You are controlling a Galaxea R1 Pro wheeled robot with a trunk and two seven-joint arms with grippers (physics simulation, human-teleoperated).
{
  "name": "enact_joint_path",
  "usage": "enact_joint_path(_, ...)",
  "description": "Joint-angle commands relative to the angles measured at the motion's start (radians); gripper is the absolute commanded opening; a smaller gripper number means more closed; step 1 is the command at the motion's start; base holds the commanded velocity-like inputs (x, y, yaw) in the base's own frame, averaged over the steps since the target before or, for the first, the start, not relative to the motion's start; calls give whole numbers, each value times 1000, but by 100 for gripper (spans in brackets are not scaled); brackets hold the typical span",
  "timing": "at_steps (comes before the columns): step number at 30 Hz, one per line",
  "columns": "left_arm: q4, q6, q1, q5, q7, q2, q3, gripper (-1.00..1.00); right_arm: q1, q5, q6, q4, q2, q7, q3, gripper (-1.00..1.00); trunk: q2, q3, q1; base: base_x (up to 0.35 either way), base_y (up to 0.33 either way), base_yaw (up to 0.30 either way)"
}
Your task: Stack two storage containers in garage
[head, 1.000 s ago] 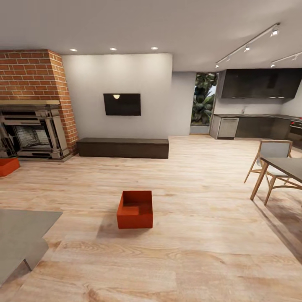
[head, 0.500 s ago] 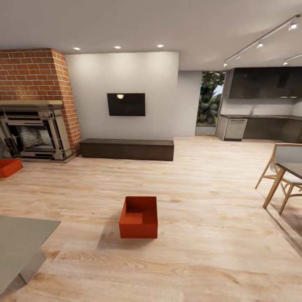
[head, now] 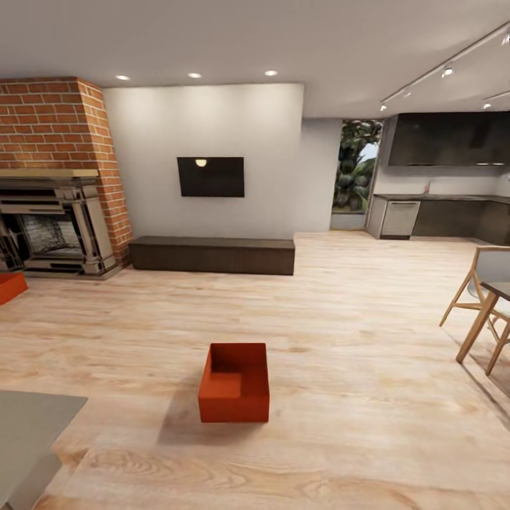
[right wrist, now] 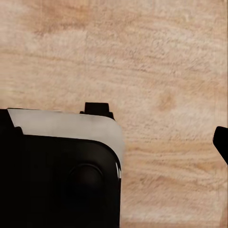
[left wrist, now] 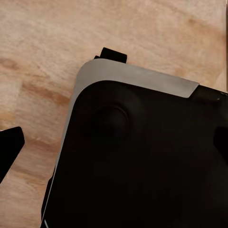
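Note:
In the living room, one orange-red storage container (head: 234,386) stands open-topped on the light wood-plank floor (head: 354,354), a short way ahead of me at the centre. The second storage container (head: 8,287) shows as a corner at the left edge, in front of the brick fireplace (head: 53,227). In the left wrist view my left gripper (left wrist: 115,142) hangs over my dark base, one fingertip (left wrist: 10,148) far out at the frame's edge, nothing between the fingers. My right gripper (right wrist: 114,142) looks the same, fingertip (right wrist: 222,142) at the edge. The garage is out of view.
A grey tabletop corner (head: 28,425) juts in at lower left. A long low dark bench (head: 212,255) runs along the far wall under a TV (head: 210,177). A wooden chair and table (head: 489,312) stand at right, with a kitchen (head: 439,212) beyond.
The whole head view has shifted as the camera moved. The central container now looks larger and lower, and the one by the fireplace has slid to the left edge. Neither container has moved.

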Motion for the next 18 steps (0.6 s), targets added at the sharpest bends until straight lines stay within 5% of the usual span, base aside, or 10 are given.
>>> enact_joint_path(1,-3,6,0,6,3,0,0,100,-1,-10,-6,3,1,-2,9,100,-1,-1,1,326,137,-158)
enact_joint_path(10,-3,6,0,6,3,0,0,100,-1,-10,-6,3,2,-5,9,100,-1,-4,1,325,166,-218)
enact_joint_path(18,-3,6,0,6,3,0,0,100,-1,-9,-7,3,2,-5,9,100,-1,-5,1,319,185,-40)
